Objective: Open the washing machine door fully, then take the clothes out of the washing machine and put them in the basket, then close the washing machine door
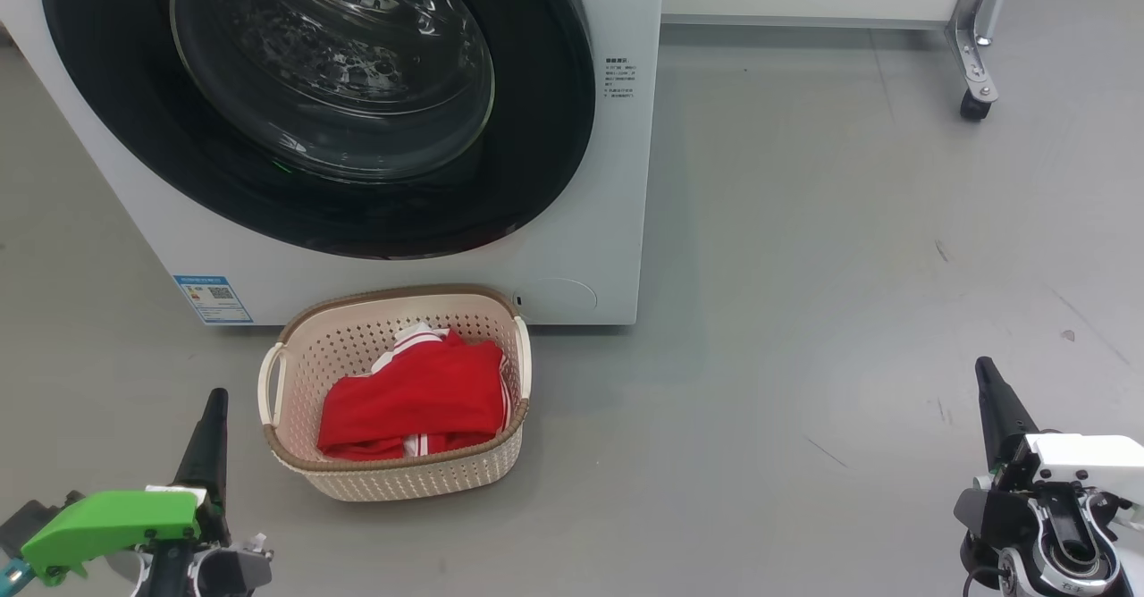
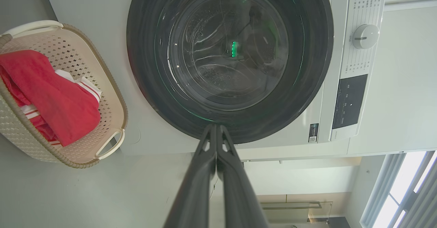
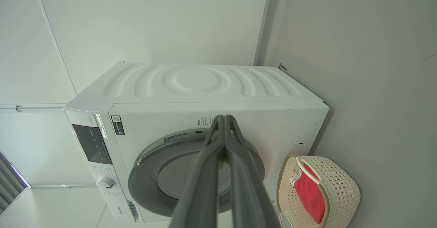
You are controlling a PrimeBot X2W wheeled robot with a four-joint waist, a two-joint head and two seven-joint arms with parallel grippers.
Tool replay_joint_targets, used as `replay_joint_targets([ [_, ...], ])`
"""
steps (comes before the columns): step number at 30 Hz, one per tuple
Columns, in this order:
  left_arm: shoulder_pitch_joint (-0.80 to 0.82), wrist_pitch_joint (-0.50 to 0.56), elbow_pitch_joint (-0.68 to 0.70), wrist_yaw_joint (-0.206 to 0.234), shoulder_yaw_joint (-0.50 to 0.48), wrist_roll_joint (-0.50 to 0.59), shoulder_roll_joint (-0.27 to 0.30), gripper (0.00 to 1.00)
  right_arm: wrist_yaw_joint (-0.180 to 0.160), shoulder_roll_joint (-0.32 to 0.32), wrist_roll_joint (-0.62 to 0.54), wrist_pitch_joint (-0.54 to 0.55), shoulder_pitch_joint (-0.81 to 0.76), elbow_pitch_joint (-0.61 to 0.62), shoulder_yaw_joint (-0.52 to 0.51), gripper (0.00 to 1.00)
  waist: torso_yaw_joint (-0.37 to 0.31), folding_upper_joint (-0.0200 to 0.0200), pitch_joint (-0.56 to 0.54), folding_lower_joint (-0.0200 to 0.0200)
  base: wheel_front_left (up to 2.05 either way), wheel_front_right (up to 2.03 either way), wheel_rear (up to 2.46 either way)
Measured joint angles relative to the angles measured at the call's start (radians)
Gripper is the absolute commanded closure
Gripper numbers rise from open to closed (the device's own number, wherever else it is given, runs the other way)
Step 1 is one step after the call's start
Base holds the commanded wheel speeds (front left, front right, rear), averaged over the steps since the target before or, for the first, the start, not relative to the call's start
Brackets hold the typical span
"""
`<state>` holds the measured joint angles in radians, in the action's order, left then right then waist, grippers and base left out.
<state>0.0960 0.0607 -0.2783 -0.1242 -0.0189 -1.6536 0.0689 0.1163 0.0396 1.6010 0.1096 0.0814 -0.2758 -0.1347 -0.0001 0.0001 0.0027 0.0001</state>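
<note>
The white washing machine [image 1: 590, 248] stands at the upper left of the head view. Its round black-rimmed door [image 1: 161, 132] lies flat against the front, with the glass bowl showing the steel drum. On the floor in front sits the cream basket [image 1: 411, 481] holding the red clothes [image 1: 420, 396] with white trim. My left gripper [image 1: 214, 400] is shut and holds nothing, low at the left beside the basket. At the lower right my right gripper [image 1: 985, 369] is shut too, far from the basket. The left wrist view shows the door [image 2: 143, 67], basket [image 2: 112, 84] and clothes [image 2: 51, 98].
Grey floor stretches to the right of the machine. A metal leg on a castor [image 1: 974, 105] stands at the far upper right by the white wall base. The machine's dial [image 2: 365, 36] and control panel [image 2: 350, 100] show in the left wrist view.
</note>
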Motion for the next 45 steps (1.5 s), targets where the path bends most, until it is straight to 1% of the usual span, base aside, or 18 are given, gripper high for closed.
replay_joint_targets([
  [45,0.000,0.001,0.001,0.000,-0.005,0.000,0.000,1.00,0.000,0.000,0.000,0.000,0.000,0.000,0.000,1.00,0.000,0.0000,0.000,0.0000,0.00,0.00,0.00],
])
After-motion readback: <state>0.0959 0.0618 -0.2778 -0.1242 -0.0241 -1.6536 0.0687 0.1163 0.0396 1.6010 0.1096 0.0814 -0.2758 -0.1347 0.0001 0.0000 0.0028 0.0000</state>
